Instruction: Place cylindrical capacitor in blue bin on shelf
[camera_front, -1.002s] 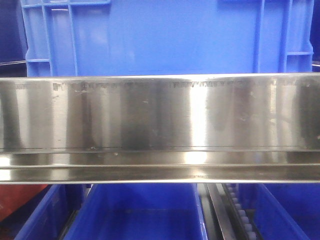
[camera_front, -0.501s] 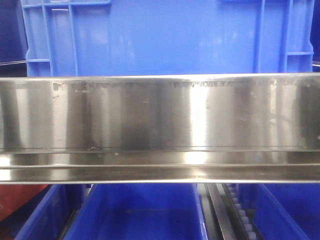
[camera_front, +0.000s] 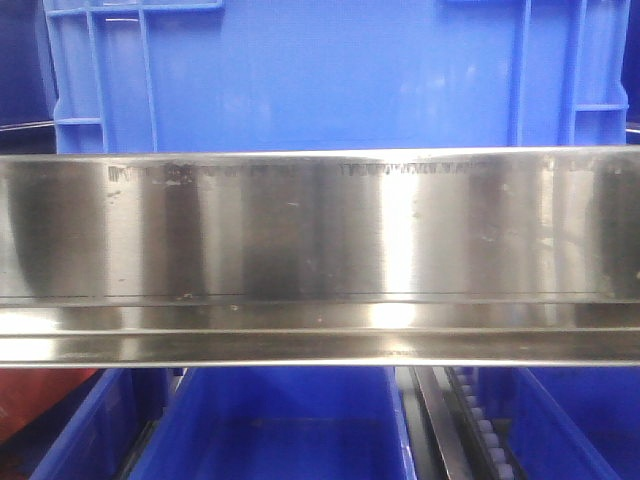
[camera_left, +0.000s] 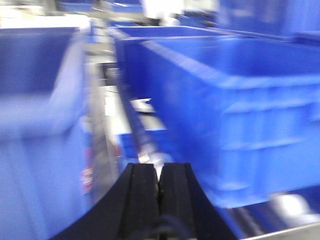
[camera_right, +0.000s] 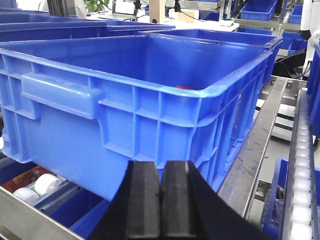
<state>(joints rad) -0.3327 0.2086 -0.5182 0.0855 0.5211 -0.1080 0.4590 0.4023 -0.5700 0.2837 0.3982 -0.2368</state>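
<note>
The cylindrical capacitor shows in no view. The shelf's (camera_front: 320, 230) broad shiny steel front edge fills the middle of the front view, with a large blue bin (camera_front: 300, 80) standing on it. My right gripper (camera_right: 160, 165) is shut with nothing visible between its black fingers. It sits just in front of the outer wall of a big blue bin (camera_right: 150, 65). My left gripper (camera_left: 159, 167) is shut too, with only a thin slit at the tips, between blurred blue bins (camera_left: 235, 100).
More blue bins (camera_front: 280, 420) sit on the tier below the steel edge, beside a roller track (camera_front: 480, 430). A steel rail (camera_right: 255, 150) and white rollers (camera_right: 302, 150) run to the right of the big bin. White rolls (camera_right: 37, 186) lie lower left.
The reflections on the left part of the steel edge have shifted and darkened. Nothing else in the front view has moved.
</note>
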